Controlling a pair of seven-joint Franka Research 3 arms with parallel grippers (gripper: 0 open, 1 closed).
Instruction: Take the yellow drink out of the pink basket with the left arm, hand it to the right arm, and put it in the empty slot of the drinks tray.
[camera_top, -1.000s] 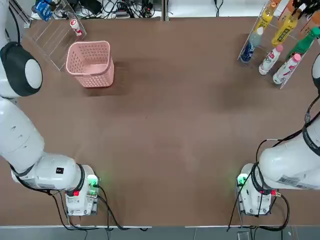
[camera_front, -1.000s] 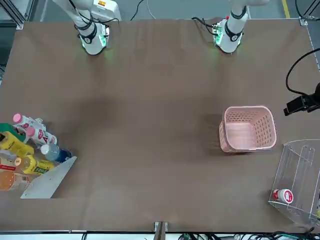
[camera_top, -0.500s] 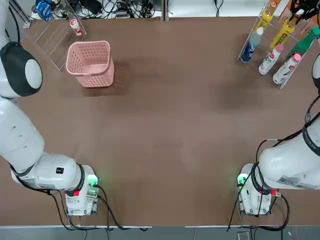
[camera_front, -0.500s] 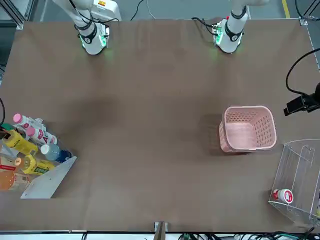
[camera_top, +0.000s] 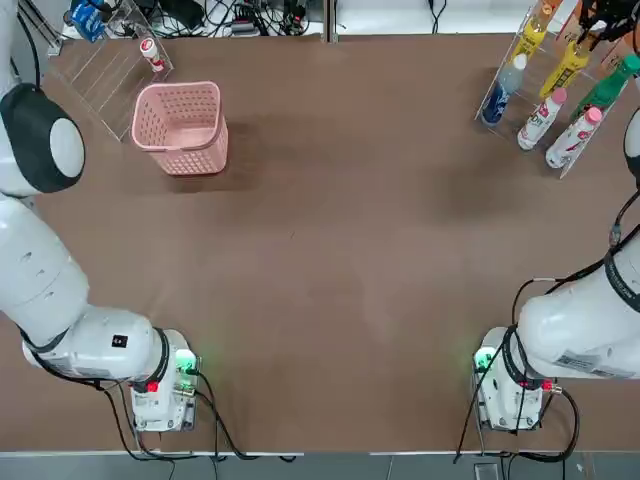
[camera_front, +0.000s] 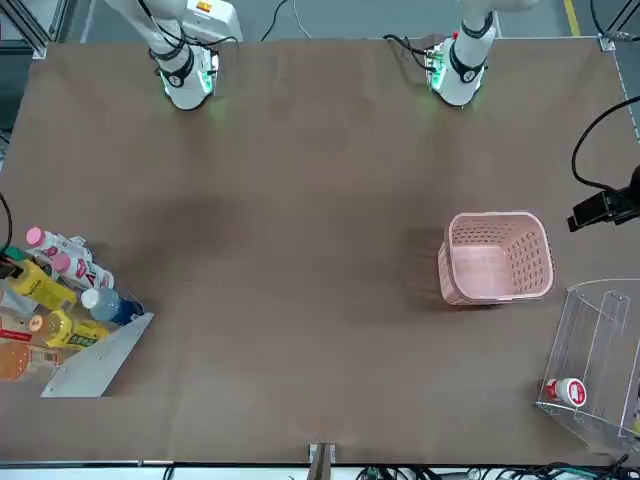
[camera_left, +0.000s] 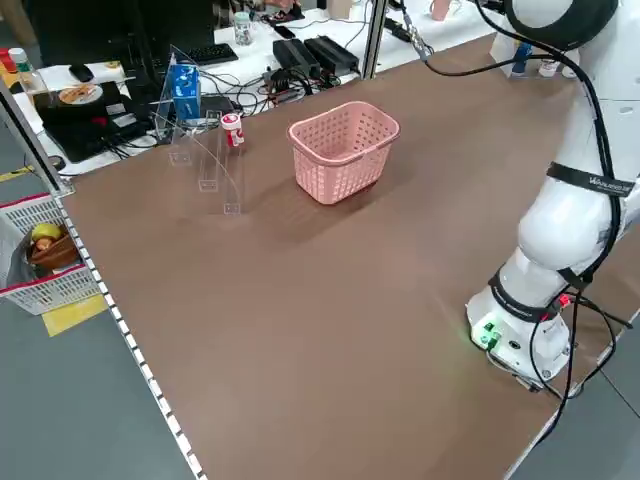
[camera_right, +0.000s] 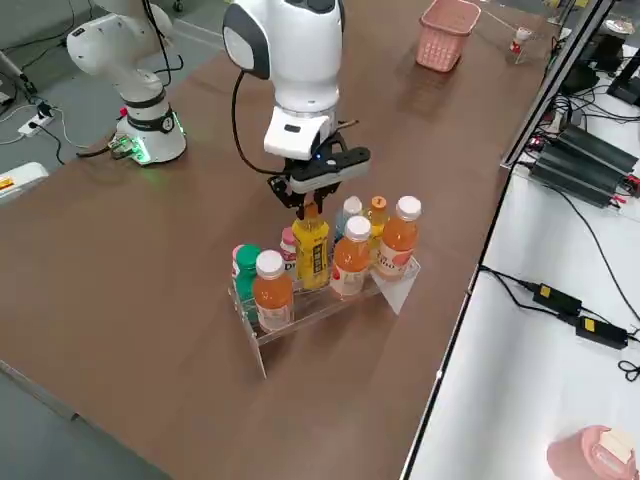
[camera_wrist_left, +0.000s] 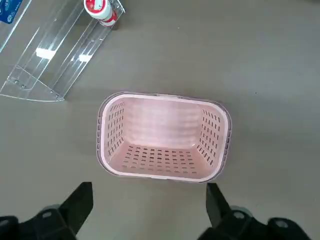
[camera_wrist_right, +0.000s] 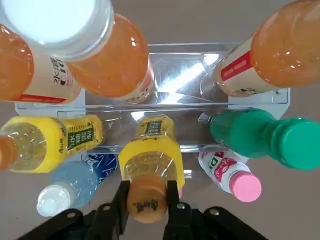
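Tight among the bottles on the drinks tray (camera_front: 100, 362), roomy beside it.
Over the tray, the right gripper (camera_wrist_right: 147, 187) has its fingers shut on the yellow drink (camera_wrist_right: 152, 152), between a green bottle (camera_wrist_right: 242, 132) and another yellow bottle (camera_wrist_right: 52, 142); orange bottles (camera_right: 351, 262) crowd the far row. Between tray and pink basket (camera_top: 180, 128), bare desk (camera_top: 350, 220) gives a wide path. The left gripper (camera_wrist_left: 149, 192) hangs above the basket, well apart from the tray.

The top view is looking down from overhead, while the front view is facing the robot across the table, both taking in the pink basket (camera_top: 180, 128). The wrist cameras are peering closer, the right over the drinks tray (camera_wrist_right: 187, 75).
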